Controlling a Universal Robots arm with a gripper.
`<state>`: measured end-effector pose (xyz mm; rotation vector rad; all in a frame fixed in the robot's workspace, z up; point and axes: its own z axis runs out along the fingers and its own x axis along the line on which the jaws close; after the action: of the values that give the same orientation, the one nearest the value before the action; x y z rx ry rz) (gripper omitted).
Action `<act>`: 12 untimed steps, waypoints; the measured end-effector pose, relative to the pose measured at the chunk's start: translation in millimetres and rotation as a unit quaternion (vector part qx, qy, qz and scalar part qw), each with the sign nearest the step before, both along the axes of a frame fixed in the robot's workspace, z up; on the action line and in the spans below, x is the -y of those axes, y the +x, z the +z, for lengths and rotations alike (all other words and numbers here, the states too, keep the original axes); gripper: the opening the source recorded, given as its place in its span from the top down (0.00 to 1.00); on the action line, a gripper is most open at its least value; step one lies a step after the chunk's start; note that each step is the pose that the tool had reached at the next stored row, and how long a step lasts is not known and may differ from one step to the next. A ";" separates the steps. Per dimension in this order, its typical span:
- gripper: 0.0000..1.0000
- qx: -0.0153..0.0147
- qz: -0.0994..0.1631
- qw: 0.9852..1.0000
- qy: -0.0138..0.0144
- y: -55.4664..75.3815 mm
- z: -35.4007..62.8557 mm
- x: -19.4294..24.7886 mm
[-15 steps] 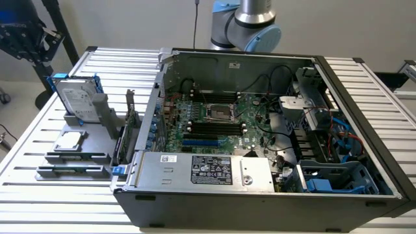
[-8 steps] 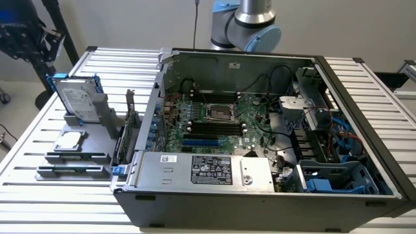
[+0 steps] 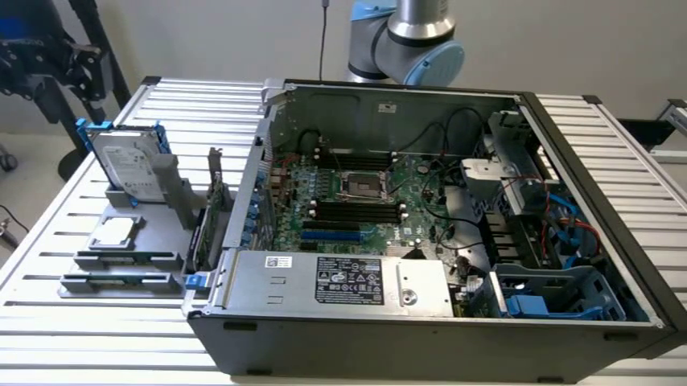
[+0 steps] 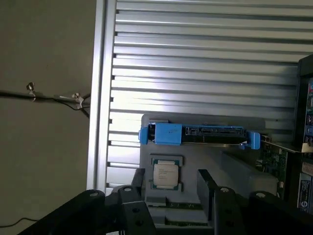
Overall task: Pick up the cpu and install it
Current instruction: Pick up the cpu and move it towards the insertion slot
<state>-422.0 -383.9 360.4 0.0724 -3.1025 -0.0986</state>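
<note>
Several printed lines mark the cpu, too small to read.

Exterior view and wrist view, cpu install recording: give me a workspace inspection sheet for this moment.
Surface: slatted metal table carrying an open computer case and a grey parts holder.
Job's things: cpu lies flat on the holder; motherboard socket looks empty.
Clutter: hard drive in a blue bracket stands upright on the holder; memory sticks lie in its slots; a card stands beside the case.
Grippers: gripper open, above the cpu, clear of it.
Cables: black cables and blue cables inside the case; floor cable beside the table.
Surroundings: black stand at the exterior view's left; arm behind the case.
</note>
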 end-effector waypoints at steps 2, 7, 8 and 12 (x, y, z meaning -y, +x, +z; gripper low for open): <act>0.35 0.000 0.000 1.000 0.000 -0.1 -1.6 0.0; 0.29 0.000 0.000 1.000 0.000 -0.1 -10.0 0.5; 0.29 0.000 0.000 1.000 0.000 0.0 -11.9 1.0; 0.29 0.000 0.000 1.000 0.000 0.0 -19.1 4.2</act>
<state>-422.0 -388.1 341.3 0.0723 -3.1028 -0.0984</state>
